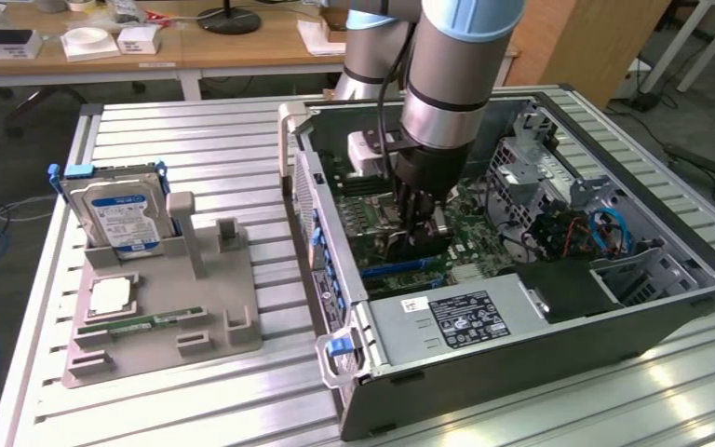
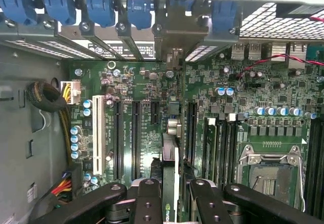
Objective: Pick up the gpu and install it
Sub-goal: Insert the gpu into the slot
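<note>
The arm [image 1: 451,65] descends near-vertically from above, its silver-and-grey wrist section directly over the black gripper [image 1: 413,237]; the gripper points straight down, reaching low between the side walls beneath it; in the wrist view, the two black fingers [image 2: 152,201] stand parallel, each with linkage bars angling outward; the jaws are partly closed, clamped on the edge of a thin card [image 2: 170,191] held upright between them.
</note>
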